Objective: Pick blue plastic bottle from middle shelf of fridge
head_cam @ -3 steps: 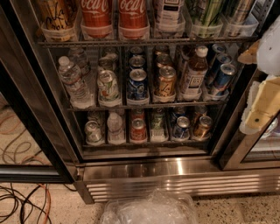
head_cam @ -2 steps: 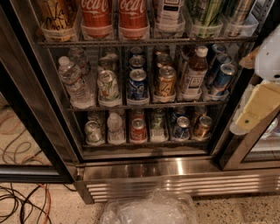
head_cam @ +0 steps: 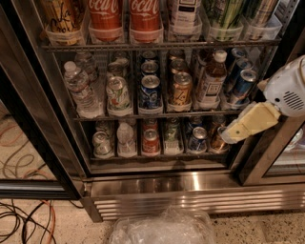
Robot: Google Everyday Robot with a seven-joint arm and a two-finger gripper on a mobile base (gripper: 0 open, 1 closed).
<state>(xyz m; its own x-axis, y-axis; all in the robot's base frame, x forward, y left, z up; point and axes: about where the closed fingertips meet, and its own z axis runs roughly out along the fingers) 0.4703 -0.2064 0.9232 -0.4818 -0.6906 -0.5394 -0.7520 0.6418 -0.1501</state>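
Observation:
The fridge (head_cam: pixel 167 185) stands open in front of me, with wire racks and a shiny steel base. A plastic bottle (head_cam: pixel 212 80) stands upright on the right part of the middle shelf (head_cam: pixel 157 116). It holds amber-brown drink and has a white cap and a white label. Blue cans (head_cam: pixel 242 85) stand just right of it and a gold can (head_cam: pixel 181 90) just left. My gripper (head_cam: pixel 228 135), cream-coloured on a white arm (head_cam: pixel 288 90), hangs at the right, in front of the lower rack. It is below and right of the bottle and apart from it.
Clear water bottles (head_cam: pixel 78 88) fill the middle shelf's left lane. Red Coca-Cola cans (head_cam: pixel 106 14) stand on the rack above, short cans (head_cam: pixel 151 142) on the rack below. A black door frame (head_cam: pixel 267 152) rises at the right. Crumpled clear plastic (head_cam: pixel 164 228) and cables (head_cam: pixel 24 219) lie on the floor.
My gripper has swung left and down from the right edge, and now reaches in front of the lower rack's right end. The bottles and cans have not moved.

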